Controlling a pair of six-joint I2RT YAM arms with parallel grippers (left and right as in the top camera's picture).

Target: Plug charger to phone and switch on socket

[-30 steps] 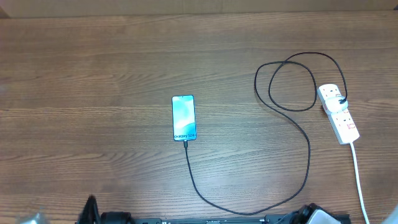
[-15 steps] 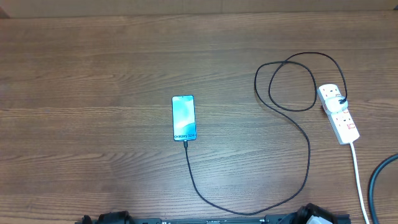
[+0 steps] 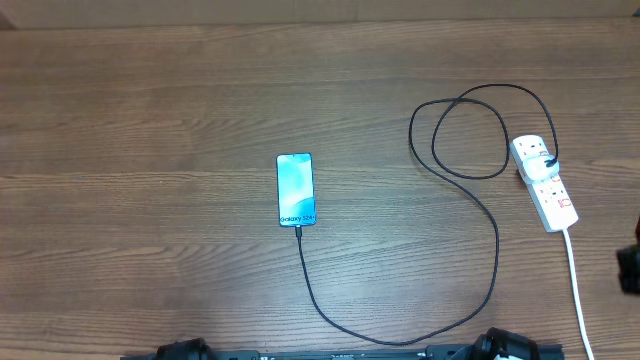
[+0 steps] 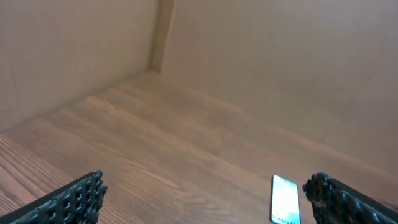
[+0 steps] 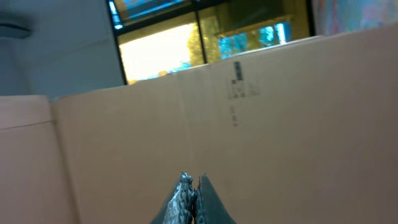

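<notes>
Right end effector (image 5: 191, 186) is closed and empty; left end effector (image 4: 205, 199) is spread wide. Right arm (image 3: 628, 268) is newly seen near socket (image 3: 545, 185). Charger (image 3: 497, 250) is plugged into phone (image 3: 295, 189), so switching is judged next.

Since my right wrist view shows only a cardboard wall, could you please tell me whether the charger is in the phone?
Observer: Overhead, the charger cable's tip meets the phone's near short edge; it looks plugged in.
Operator: Thank you. Where does its other end go?
Observer: It loops over to a white plug seated in the white power strip.
Operator: Is the strip switched on?
Observer: I cannot tell; its red switches are too small to read.
</notes>
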